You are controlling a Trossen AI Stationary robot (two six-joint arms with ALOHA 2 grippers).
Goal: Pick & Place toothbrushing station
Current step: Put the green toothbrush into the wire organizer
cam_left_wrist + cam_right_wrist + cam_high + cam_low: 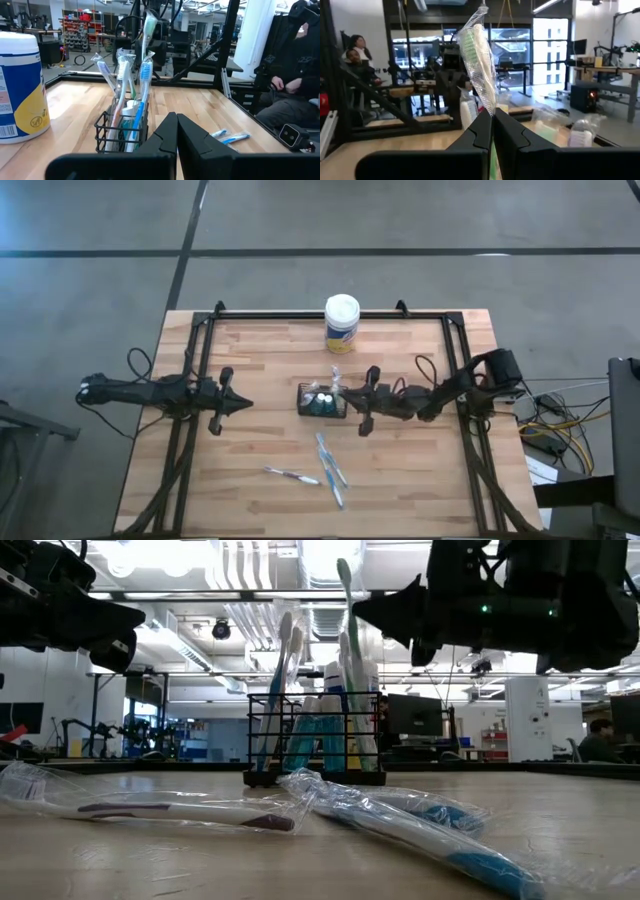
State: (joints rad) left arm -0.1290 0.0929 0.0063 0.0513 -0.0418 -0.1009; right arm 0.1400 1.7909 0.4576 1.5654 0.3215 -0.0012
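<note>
At mid-table stands the black wire caddy [321, 401] with upright toothbrushes [142, 75]; the right gripper [343, 393], just beside it, is clamped on a wrapped green toothbrush [479, 60]; the left gripper [246, 406] waits well apart, jaws closed and empty; three wrapped toothbrushes [331, 460] lie nearer the front edge.

White-lidded, yellow-labelled canister [342, 323] at the wooden table's [250, 350] far edge

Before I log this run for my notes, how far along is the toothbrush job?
Several brushes already stand in the caddy. The right gripper is shut on a wrapped toothbrush beside it. Three wrapped brushes lie on the table. The left gripper waits shut.
</note>
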